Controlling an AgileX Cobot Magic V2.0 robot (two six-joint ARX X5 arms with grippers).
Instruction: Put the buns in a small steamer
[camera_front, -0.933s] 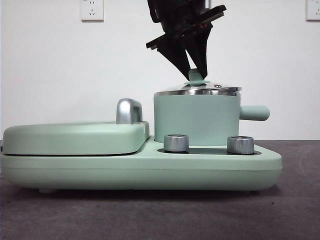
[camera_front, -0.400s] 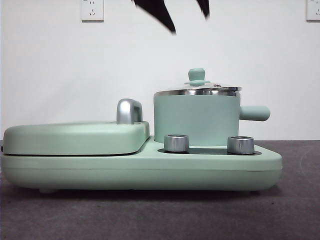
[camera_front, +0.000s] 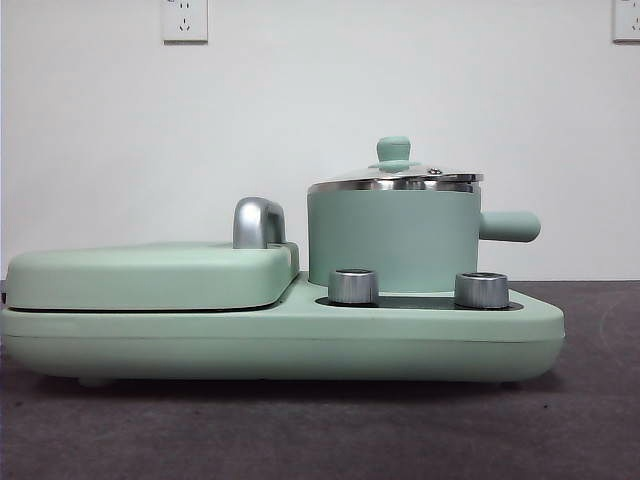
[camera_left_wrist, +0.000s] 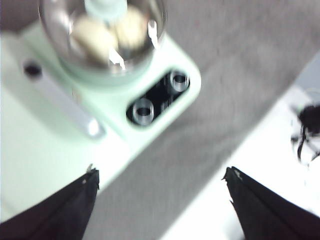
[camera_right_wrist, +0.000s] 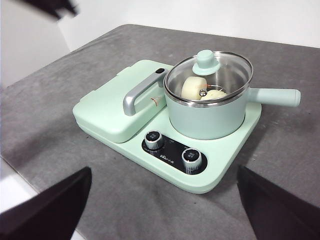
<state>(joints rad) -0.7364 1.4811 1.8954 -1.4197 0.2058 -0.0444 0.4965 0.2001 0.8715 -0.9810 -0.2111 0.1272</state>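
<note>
The small steamer (camera_front: 392, 238) stands on the right of the mint-green cooker base, with its glass lid (camera_front: 393, 180) on. Through the lid the right wrist view shows both buns inside: the smooth one (camera_right_wrist: 192, 87) and the other one (camera_right_wrist: 215, 94). They also show, blurred, in the left wrist view (camera_left_wrist: 93, 38). My left gripper (camera_left_wrist: 160, 172) is open and empty, high up and off to the side of the steamer (camera_left_wrist: 102, 45). My right gripper (camera_right_wrist: 164, 170) is open and empty, well back from the steamer (camera_right_wrist: 207, 112). Neither gripper shows in the front view.
The flat griddle lid (camera_front: 150, 275) with its chrome handle (camera_front: 258, 222) lies on the cooker's left side. Two steel knobs (camera_front: 352, 286) sit in front of the steamer. Its stubby handle (camera_front: 510, 226) sticks out to the right. A dark arm tip (camera_right_wrist: 50, 7) shows in the right wrist view.
The gripper at the lid knob has let go and risen out of the front view. The lid stays on the steamer. The left wrist picture is blurred by motion.
</note>
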